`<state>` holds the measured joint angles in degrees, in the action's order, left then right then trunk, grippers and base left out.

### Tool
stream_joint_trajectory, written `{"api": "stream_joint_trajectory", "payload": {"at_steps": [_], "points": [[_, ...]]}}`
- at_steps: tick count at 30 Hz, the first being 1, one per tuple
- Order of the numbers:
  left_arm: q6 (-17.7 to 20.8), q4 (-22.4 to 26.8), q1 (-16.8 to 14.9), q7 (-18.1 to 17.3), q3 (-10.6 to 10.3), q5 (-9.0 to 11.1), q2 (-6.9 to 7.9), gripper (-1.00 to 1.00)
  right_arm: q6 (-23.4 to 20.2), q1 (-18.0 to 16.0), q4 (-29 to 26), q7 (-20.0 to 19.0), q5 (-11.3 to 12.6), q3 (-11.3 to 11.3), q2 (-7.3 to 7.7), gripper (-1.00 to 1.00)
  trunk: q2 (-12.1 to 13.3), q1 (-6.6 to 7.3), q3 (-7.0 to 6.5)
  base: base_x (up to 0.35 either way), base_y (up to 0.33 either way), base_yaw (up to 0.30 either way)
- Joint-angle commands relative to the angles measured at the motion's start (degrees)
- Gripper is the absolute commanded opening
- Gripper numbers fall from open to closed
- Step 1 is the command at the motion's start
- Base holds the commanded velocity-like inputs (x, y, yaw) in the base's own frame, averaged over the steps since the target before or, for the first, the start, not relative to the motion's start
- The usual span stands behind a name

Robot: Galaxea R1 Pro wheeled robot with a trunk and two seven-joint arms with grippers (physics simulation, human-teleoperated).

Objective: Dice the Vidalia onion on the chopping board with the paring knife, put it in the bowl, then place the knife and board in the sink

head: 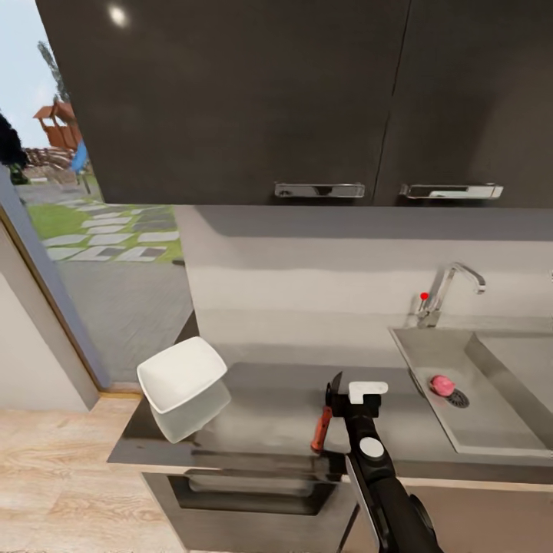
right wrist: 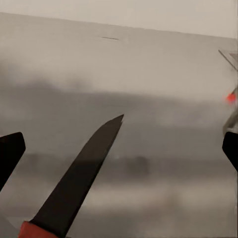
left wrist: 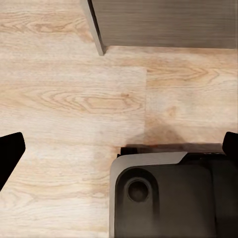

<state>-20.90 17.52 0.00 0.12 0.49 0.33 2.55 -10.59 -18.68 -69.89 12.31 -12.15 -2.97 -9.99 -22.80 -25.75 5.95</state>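
Observation:
A paring knife [head: 322, 427] with a reddish handle lies on the grey countertop [head: 261, 407], blade pointing toward the wall. My right gripper [head: 352, 401] hovers right beside it, open. In the right wrist view the dark blade [right wrist: 84, 173] runs up between the spread fingertips [right wrist: 11, 151]. A white square bowl [head: 181, 374] sits near the counter's left end. A small pink onion [head: 441, 385] rests in the sink [head: 476, 430] by the drain. The chopping board is out of view. My left gripper [left wrist: 119, 144] hangs open over the wooden floor.
Dark wall cabinets [head: 230, 100] hang over the counter. A chrome tap [head: 453, 284] with a red-tipped lever stands behind the sink. An oven front [head: 253, 491] sits under the counter. A glass opening [head: 100, 230] to a garden is at the left. My base [left wrist: 163, 198] is below the left gripper.

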Motion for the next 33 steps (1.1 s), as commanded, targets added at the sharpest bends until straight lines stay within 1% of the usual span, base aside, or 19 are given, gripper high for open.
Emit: {"api": "stream_joint_trajectory", "payload": {"at_steps": [1,5,12,23,33], "points": [[-0.1,0.06,0.0,0.03,0.04,0.0,0.0,1.0,-0.15,-0.04,-0.07,0.25,-0.6,-0.1,0.14,1.0,-0.12,-0.03,0.19,0.004,-0.169,0.0],[-0.1,0.06,0.0,0.04,0.04,-0.07,0.0,1.0,1.26,-0.04,-0.05,0.3,-0.59,-0.1,0.36,1.0,-0.12,-0.03,0.42,0.002,-0.227,0.0],[-0.1,0.06,0.0,0.03,0.04,-0.15,0.0,1.0,1.69,-0.04,-0.07,0.33,-0.59,-0.18,0.41,1.0,-0.12,-0.03,0.72,0.0,-0.204,0.0],[-0.1,0.06,0.0,0.01,0.04,-0.12,0.02,1.0,1.72,-0.04,0.54,0.26,-0.53,-0.19,0.41,1.0,-0.12,-0.03,0.86,0.0,-0.015,0.0],[-0.1,0.06,0.0,-0.02,0.04,-0.13,0.0,1.0,1.72,-0.04,1.74,0.31,-0.5,-0.1,0.41,1.0,-0.12,-0.03,1.68,0.0,0.0,0.0]]}}
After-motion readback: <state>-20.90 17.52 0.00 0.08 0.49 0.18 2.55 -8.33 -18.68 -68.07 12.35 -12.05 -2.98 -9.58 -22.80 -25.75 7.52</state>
